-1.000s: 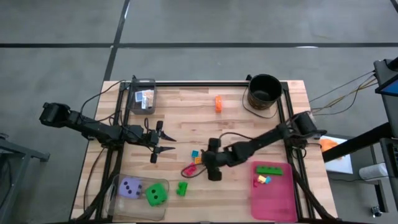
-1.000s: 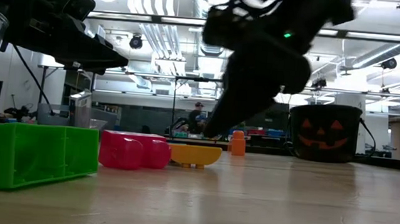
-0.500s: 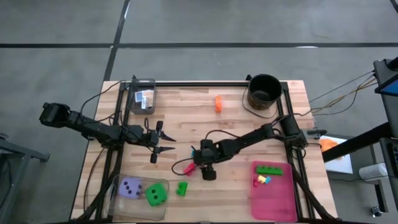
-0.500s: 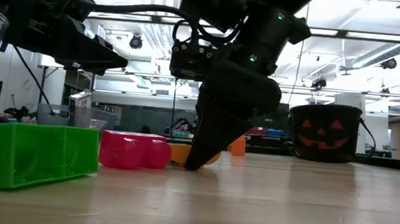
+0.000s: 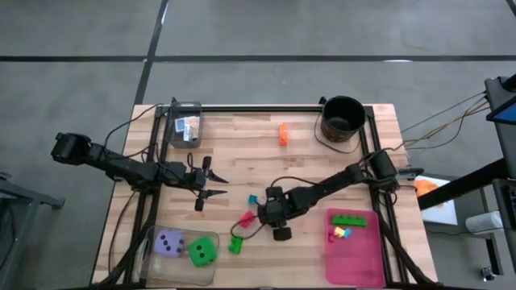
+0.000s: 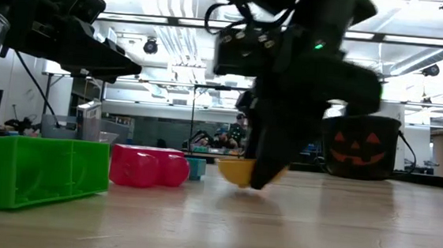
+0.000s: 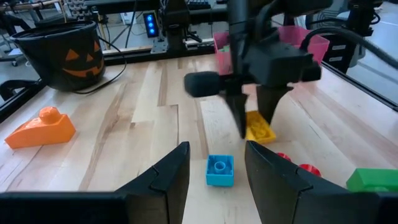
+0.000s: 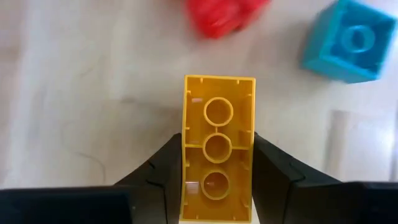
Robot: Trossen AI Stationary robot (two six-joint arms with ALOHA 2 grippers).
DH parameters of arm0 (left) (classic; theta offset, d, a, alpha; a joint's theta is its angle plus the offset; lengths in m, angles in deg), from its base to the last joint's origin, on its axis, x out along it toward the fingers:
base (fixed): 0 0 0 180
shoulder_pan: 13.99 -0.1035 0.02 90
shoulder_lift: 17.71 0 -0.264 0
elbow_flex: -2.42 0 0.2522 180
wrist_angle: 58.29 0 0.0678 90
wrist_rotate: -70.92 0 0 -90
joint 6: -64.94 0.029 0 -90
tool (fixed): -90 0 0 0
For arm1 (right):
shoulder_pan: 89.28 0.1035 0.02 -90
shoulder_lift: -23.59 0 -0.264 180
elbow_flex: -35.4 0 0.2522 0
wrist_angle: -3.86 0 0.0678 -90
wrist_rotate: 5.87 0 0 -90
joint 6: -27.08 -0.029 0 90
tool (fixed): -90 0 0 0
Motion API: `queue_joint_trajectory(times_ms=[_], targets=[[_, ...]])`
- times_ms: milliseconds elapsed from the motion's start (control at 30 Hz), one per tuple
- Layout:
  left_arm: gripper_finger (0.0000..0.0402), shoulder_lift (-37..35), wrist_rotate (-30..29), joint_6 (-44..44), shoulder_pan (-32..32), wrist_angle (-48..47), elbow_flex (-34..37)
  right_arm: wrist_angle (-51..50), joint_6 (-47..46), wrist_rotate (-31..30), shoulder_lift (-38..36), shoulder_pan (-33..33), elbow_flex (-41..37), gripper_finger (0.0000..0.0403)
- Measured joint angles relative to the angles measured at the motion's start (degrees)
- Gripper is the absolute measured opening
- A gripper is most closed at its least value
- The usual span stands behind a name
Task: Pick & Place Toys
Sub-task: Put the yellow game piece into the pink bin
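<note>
My right gripper (image 5: 270,213) is shut on a yellow brick (image 8: 217,143) near the table's middle, close above the wood; the brick also shows in the low view (image 6: 241,171). A teal brick (image 5: 251,198), a red brick (image 5: 246,218) and a green brick (image 5: 235,244) lie flat on the wood beside it. An orange brick (image 5: 283,134) lies near the far edge. My left gripper (image 5: 211,184) waits open and empty left of the middle, pointing toward the teal brick (image 7: 219,170). My right gripper pinches the yellow brick's two long sides (image 8: 186,177) between its two fingers (image 8: 163,169), at one end of the brick. The fingers slant down from the table's right. The brick's hollow underside faces the wrist camera and the brick sits tilted (image 6: 241,173); whether it clears the wood, I cannot tell.
A black bucket (image 5: 343,118) stands at the far right. A pink tray (image 5: 359,254) at the near right holds a green brick (image 5: 348,218) and small pieces. A clear box (image 5: 181,250) at the near left holds two dice. A clear box (image 5: 187,125) at the far left holds card packs.
My right gripper has gone down and toward the left onto the yellow brick, has taken hold of it, then has drawn back toward the right and near edge. The brick, flat on the wood before, is now tipped in the fingers. The teal brick behind it stays put.
</note>
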Motion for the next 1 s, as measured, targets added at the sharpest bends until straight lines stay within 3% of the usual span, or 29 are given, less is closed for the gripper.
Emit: queue_joint_trajectory(times_ms=[233,400,700,1000], targets=[[0.0157,0.02,0.00,0.00,0.00,0.02,0.00,-1.98,0.07,-1.39,-0.94,3.34,0.02,0.0133],[0.0157,0.01,0.02,0.00,0.00,0.03,0.00,2.56,0.65,-3.01,-2.36,5.48,0.02,0.0133],[0.0157,0.01,0.02,0.00,0.00,0.00,0.00,25.43,8.86,-1.03,-2.94,7.24,-1.47,0.0133],[0.0157,0.01,0.00,0.00,0.00,-0.05,0.00,59.26,10.58,5.57,-3.95,5.75,-17.10,0.0133]])
